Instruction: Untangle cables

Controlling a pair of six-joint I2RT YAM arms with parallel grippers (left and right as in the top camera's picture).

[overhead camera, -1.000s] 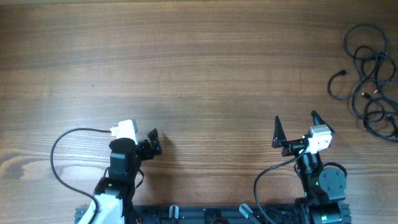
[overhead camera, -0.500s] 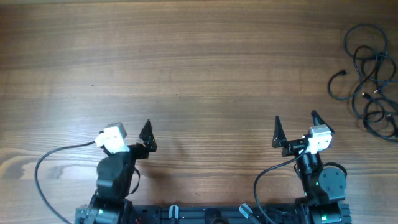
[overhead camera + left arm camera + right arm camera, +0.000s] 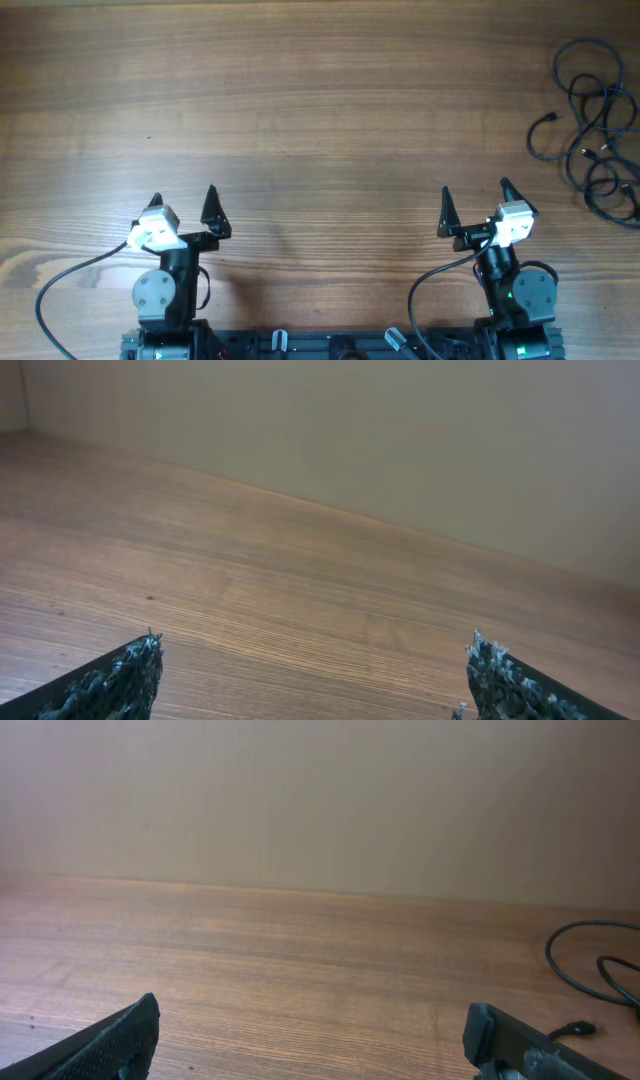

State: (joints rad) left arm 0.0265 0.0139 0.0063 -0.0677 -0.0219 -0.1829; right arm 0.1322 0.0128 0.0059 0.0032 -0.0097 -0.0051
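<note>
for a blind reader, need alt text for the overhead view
Thin black cables lie tangled at the right edge of the wooden table. The left gripper and right gripper sit open and empty near the bottom.

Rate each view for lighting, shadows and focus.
Overhead: even, soft light with no glare; the table grain and the cables are crisp, with only a faint shadow beside the left gripper. Left wrist: flat light, and the close fingertips are slightly soft. Right wrist: dimmer and hazier, its own fingertips blurred, the cables thin but readable at the right edge.
</note>
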